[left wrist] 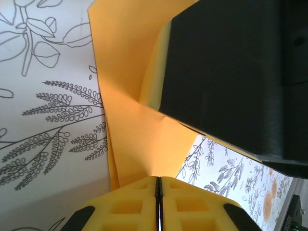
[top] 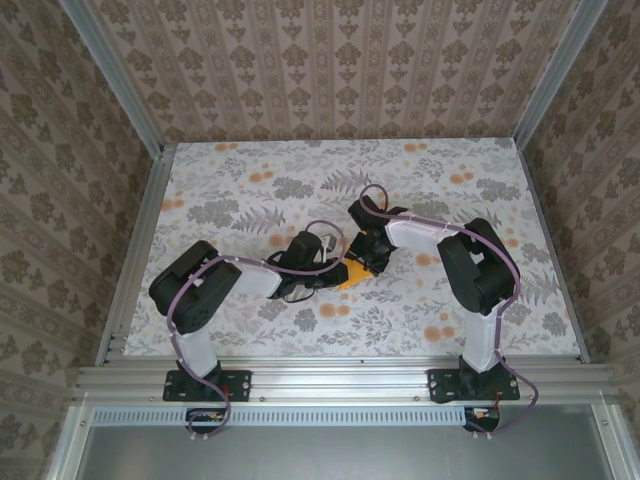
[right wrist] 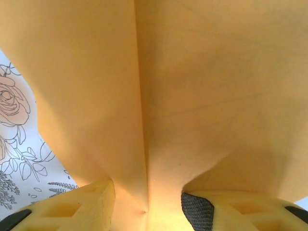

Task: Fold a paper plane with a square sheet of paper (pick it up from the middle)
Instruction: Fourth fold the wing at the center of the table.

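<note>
The orange sheet of paper [top: 352, 275] lies folded into a small pointed shape at the middle of the table, between the two grippers. My left gripper [top: 333, 270] comes in from the left. In the left wrist view its yellow fingers [left wrist: 139, 202] are almost together, so the left gripper [left wrist: 159, 182] is nearly shut, at the left side of the paper [left wrist: 130, 72]. My right gripper [top: 368, 258] reaches in from the right, and its black body [left wrist: 226, 72] rests over the paper. The right gripper [right wrist: 148, 202] stands open, with a creased ridge of paper [right wrist: 192, 72] running down between its fingers.
The table carries a white floral cloth [top: 450, 170] with small orange flower prints. Aluminium rails [top: 135, 250] and patterned walls close in the left, right and back. The arm bases sit at the near edge [top: 330, 372].
</note>
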### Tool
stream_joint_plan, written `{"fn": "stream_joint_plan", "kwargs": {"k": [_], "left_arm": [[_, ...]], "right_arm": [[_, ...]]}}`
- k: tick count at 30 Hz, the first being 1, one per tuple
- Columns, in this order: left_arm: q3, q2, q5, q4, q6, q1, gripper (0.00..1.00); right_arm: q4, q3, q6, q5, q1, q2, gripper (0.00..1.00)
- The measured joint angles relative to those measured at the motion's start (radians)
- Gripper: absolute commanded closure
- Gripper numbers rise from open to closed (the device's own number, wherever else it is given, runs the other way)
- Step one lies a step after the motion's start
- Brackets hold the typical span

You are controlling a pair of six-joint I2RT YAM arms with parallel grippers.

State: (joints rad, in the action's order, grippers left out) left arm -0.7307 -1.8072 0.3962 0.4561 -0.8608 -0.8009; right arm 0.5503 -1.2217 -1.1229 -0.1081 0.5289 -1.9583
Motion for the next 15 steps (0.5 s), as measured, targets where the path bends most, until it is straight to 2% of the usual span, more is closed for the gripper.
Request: {"fn": "stream_joint_plan", "kwargs": {"k": [15], "left_arm": [[-0.012,0.002,-0.061,-0.063,0.019,-0.013,0.91]], "right_arm": [[0.0,0.0,0.0,0.0,0.0,0.0,0.48]]}}
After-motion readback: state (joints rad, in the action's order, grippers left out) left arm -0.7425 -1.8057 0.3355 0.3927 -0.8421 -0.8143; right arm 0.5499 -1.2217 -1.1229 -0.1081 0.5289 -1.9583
